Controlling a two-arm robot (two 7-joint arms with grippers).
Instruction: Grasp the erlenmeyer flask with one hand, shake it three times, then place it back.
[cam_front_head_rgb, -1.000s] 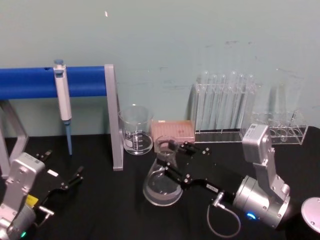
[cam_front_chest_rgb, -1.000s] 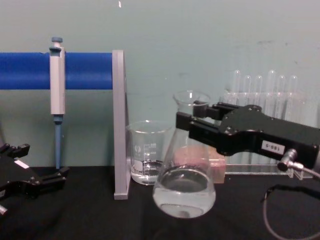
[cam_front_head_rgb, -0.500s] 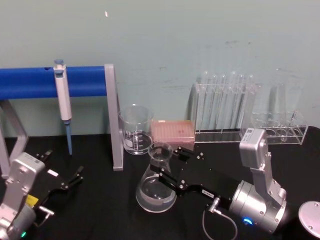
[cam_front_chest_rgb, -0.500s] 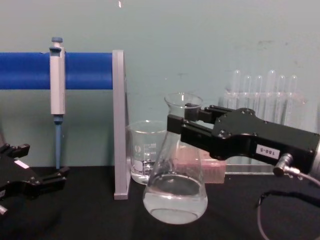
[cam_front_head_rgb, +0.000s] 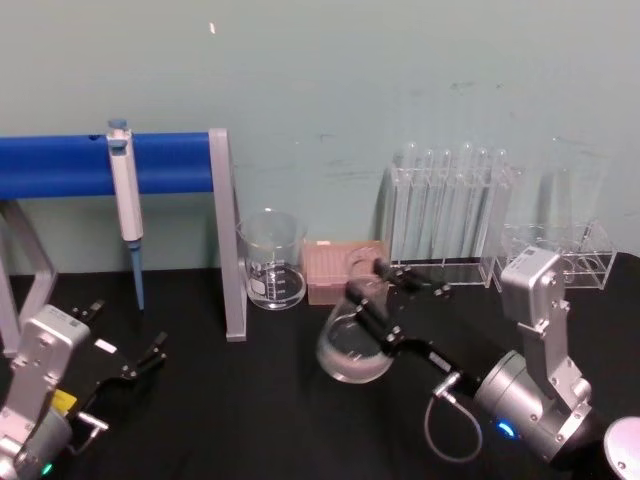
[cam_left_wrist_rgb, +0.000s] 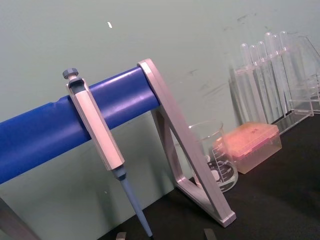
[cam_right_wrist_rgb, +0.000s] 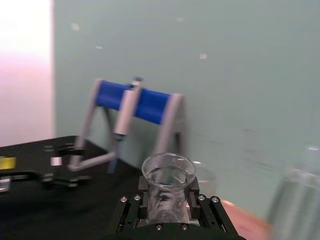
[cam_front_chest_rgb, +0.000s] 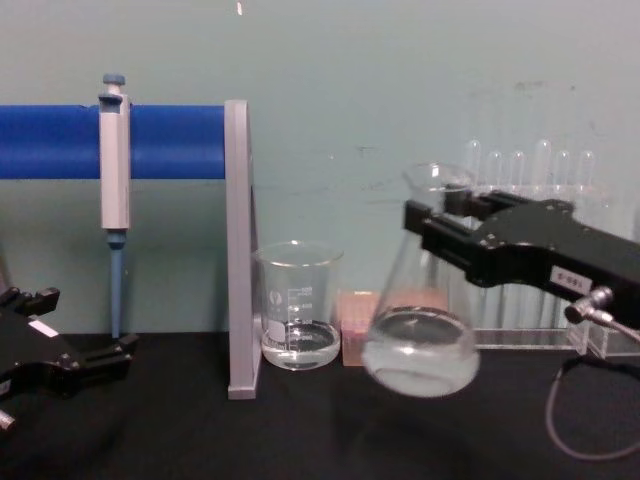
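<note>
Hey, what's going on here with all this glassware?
The robot's right gripper is clamped on the neck of the erlenmeyer flask, holding it tilted off the black table, a little clear liquid inside, to the right of the beaker. Its left gripper rests open at the table's left side, idle.

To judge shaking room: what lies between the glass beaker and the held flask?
In the chest view a pink box, set back by the wall, shows between the beaker and the erlenmeyer flask in the right gripper.
</note>
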